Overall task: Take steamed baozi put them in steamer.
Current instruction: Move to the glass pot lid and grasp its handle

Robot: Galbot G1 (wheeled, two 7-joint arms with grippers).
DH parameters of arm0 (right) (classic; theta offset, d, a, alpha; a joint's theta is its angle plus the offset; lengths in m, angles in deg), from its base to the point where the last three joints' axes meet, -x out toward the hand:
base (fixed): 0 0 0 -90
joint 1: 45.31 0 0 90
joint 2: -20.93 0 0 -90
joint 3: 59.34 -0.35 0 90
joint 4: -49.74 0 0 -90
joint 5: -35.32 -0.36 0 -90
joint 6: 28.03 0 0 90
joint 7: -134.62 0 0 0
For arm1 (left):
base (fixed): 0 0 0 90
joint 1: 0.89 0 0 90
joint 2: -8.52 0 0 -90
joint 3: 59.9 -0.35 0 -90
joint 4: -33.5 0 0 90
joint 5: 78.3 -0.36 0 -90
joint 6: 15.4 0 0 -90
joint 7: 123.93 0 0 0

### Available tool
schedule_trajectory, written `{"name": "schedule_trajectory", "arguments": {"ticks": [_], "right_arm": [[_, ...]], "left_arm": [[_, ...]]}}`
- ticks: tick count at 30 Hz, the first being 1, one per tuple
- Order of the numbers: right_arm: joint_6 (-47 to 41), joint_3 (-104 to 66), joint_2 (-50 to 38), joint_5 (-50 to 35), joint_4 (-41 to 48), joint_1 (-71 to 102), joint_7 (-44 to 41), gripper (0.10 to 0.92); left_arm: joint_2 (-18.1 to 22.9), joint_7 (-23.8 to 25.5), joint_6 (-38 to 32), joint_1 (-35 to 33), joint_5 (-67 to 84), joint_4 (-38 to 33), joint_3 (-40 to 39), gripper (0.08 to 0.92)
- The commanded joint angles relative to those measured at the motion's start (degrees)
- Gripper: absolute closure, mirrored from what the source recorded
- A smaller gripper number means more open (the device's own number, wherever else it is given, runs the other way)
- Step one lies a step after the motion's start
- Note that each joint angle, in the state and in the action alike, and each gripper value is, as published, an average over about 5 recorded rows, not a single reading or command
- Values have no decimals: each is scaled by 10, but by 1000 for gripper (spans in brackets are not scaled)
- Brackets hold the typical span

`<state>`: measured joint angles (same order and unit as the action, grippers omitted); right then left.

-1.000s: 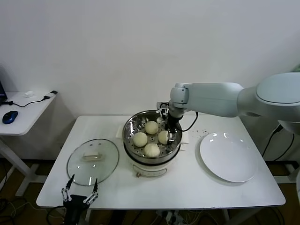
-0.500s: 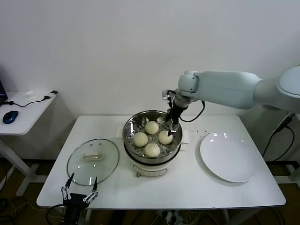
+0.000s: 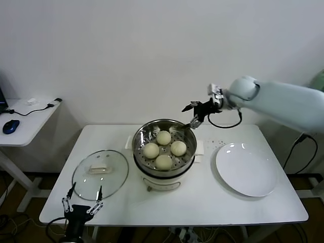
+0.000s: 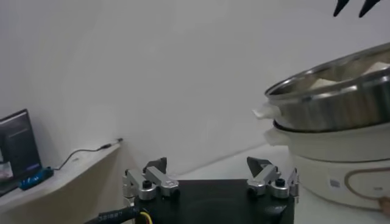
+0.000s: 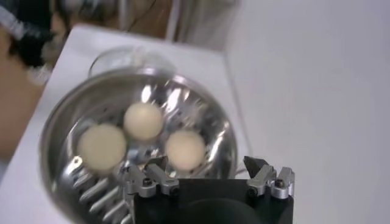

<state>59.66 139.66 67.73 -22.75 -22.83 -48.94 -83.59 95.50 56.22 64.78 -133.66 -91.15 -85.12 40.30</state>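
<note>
Several cream-white steamed baozi (image 3: 163, 137) lie on the perforated tray of the shiny steamer (image 3: 139, 135) at the table's middle. My right gripper (image 3: 191, 116) hangs open and empty in the air just above and behind the steamer's back right rim, touching nothing. In the right wrist view the right gripper (image 5: 207, 164) looks down on three baozi (image 5: 185, 150) in the steamer (image 5: 61, 115). My left gripper (image 3: 83, 195) is parked open and empty above the table's front left edge. The left wrist view shows the left gripper (image 4: 207, 164) open, with the steamer (image 4: 341, 91) beyond it.
A round glass lid (image 3: 99, 173) lies on the table left of the steamer. A flat white plate (image 3: 246, 168) with nothing on it sits to the right. A side table with a blue mouse (image 3: 10, 126) stands far left. The wall is close behind.
My right gripper has risen out of the steamer and swung back and to the right, leaving a baozi on the tray. The left gripper has risen slightly.
</note>
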Motion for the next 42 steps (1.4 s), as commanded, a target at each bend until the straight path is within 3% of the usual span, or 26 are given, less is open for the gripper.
{"name": "schedule_trajectory", "arguments": {"ticks": [1,8,16,22,28,42], "right_arm": [[91,-409,-174,22,-121,342,197,203],[78,-716,-175,78,-162,630,206,203],[-4,-986,-87,150,-228,905,246,203],[-23,-1080,-2,196,-256,1010,250,203],[-18,-1123,51,227,-256,1064,254,203],[8,-1134,94,302,-214,1091,277,203]], "left_arm": [[-2,0,4,-3,-4,-20,11,177],[6,7,19,-6,-18,-31,17,177],[4,-8,43,5,-138,-43,41,177],[-11,-27,10,38,-476,-28,75,177],[-40,-29,60,52,-702,5,47,177],[-51,-43,126,187,-731,180,-32,177]]}}
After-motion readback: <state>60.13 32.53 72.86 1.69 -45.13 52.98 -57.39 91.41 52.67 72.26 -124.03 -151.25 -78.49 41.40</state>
